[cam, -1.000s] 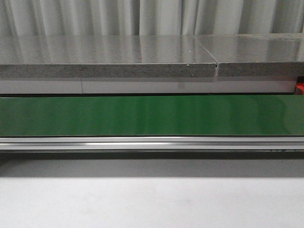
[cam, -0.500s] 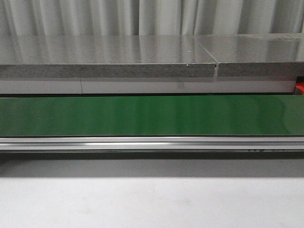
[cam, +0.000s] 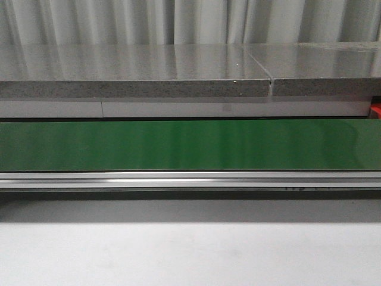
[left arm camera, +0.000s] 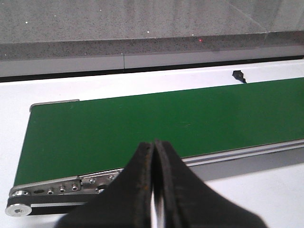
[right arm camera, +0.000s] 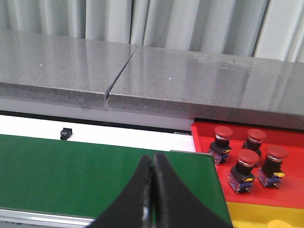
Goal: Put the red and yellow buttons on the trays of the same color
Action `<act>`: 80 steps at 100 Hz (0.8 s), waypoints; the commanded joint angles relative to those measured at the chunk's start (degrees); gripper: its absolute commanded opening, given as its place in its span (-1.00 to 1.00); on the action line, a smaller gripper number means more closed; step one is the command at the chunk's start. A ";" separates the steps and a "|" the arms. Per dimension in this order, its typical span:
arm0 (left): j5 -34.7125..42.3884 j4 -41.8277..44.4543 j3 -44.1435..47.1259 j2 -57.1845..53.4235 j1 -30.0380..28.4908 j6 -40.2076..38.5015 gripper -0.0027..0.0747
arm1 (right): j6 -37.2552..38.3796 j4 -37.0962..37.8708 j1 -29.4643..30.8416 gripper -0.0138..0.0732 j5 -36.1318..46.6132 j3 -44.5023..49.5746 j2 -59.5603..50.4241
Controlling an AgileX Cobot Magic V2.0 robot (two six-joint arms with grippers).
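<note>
At your far left, in the left wrist view, the rounded metal end roller (left arm camera: pixel 18 207) of the long green conveyor belt (left arm camera: pixel 156 121) sits beside a steel side plate with small screws (left arm camera: pixel 61 186). The left arm's black gripper (left arm camera: pixel 154 190) hangs over the belt's near edge with its two fingers pressed together, nothing between them. Past the belt's far edge a small black block (left arm camera: pixel 237 75) lies on the white table surface (left arm camera: pixel 95 88), and behind it runs the speckled grey stone counter (left arm camera: pixel 142 23).

In the front view you see the same green belt (cam: pixel 190 145) spanning the whole width, bare along its length, with a silver aluminium rail (cam: pixel 190 179) along its near side, the grey counter (cam: pixel 137 71) above it and pale pleated curtains (cam: pixel 190 21) at the back. Neither arm shows here. A sliver of red (cam: pixel 376 110) peeks in at the right edge.

Moving right, in the right wrist view, the right arm's black gripper (right arm camera: pixel 152 194) is also closed tight and empty, over the belt's right end (right arm camera: pixel 95 168). Just beyond that end sits the red plastic tray (right arm camera: pixel 204 142), holding four red mushroom-head push buttons (right arm camera: pixel 248 164) standing upright in a loose cluster. Directly next to it you can see the edge of a yellow tray (right arm camera: pixel 256 213), with a bit of something yellow (right arm camera: pixel 280 223) at the corner, too cut off to identify.
</note>
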State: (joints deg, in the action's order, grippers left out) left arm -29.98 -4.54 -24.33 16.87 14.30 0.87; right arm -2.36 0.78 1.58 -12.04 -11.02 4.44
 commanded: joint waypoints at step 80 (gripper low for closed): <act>4.78 -0.66 -1.42 0.54 0.39 -0.13 -0.98 | 1.10 1.61 -0.01 -0.84 12.60 11.96 -5.95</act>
State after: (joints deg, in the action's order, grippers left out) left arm -29.98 -4.54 -24.33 16.87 14.30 0.87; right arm -1.26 1.84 1.58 -4.06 1.48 -0.55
